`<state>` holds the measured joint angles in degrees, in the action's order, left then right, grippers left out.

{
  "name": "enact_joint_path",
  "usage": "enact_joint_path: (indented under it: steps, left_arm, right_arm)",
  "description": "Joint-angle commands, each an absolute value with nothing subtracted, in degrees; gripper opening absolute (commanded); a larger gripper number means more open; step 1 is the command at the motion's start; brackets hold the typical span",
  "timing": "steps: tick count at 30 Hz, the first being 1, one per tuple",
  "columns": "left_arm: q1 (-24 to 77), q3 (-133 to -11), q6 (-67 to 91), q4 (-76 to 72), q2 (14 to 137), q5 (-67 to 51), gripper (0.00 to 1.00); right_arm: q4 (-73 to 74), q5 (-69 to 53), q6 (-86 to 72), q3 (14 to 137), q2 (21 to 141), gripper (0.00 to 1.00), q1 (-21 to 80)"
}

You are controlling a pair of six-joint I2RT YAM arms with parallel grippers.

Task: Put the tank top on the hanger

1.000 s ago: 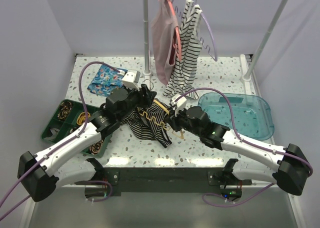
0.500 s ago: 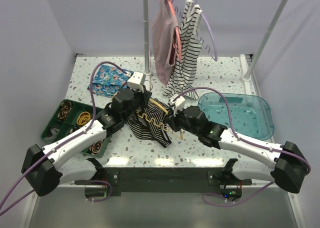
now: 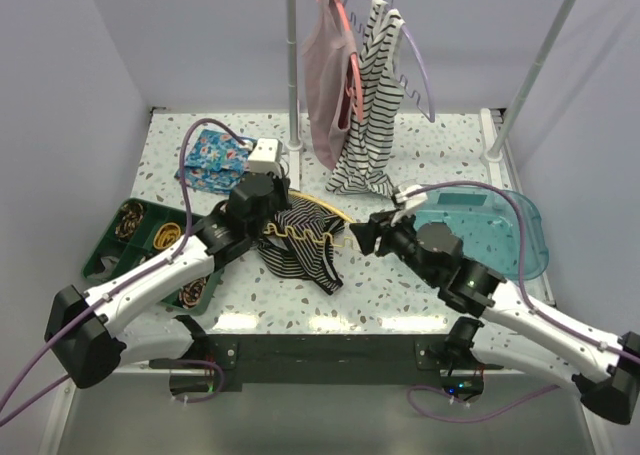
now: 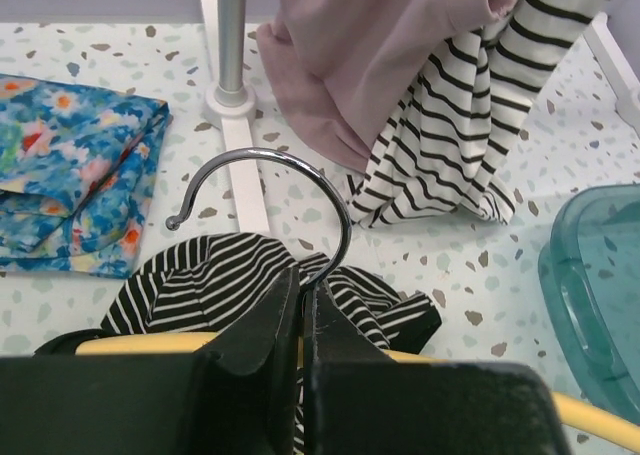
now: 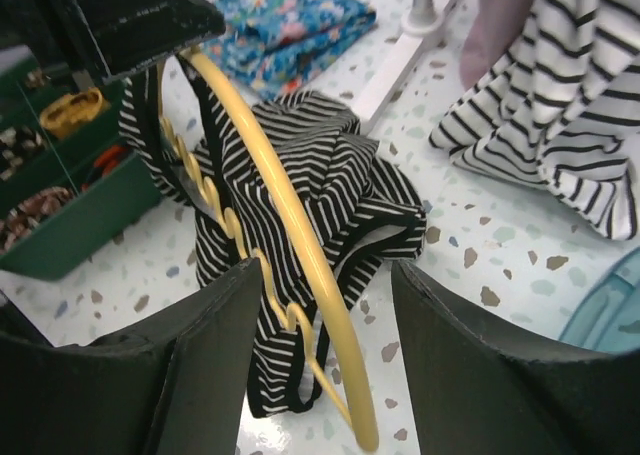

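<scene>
Two arms share the threading step: our left gripper (image 4: 301, 305) is clamped on the hanger (image 5: 283, 220) below its hook, the tank top (image 5: 340, 175) lies half-draped over it mid-table toward the near edge, and our right gripper (image 3: 362, 237), fingers apart, must next catch a strap.

Overhead view from behind; both wrist views close on the hanger (image 5: 285, 215)
</scene>
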<state>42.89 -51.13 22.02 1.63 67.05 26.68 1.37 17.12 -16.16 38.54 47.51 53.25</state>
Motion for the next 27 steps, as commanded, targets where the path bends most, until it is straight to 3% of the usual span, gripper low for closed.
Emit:
enact_joint_path:
  steps: [1, 8, 13, 27]
  left_arm:
    - [43.1, -56.6, 23.8, -0.1, 68.6, 33.7, 0.0]
    - [43.1, -61.7, 23.5, 3.0, 74.4, 39.5, 0.0]
    - [43.2, -64.6, 22.8, 3.2, 78.4, 40.9, 0.0]
    - [43.2, -67.6, 22.1, 5.0, 80.9, 40.4, 0.0]
  right_arm:
    - [4.6, 21.8, -21.4, 34.1, 38.8, 0.59, 53.4]
    - [-1.4, 8.5, -20.7, 25.3, 35.2, 0.54, 53.4]
    - [-9.8, 1.3, -21.3, 23.1, 44.5, 0.49, 53.8]
    - [-13.3, 19.9, -17.9, 32.5, 70.0, 0.53, 66.4]
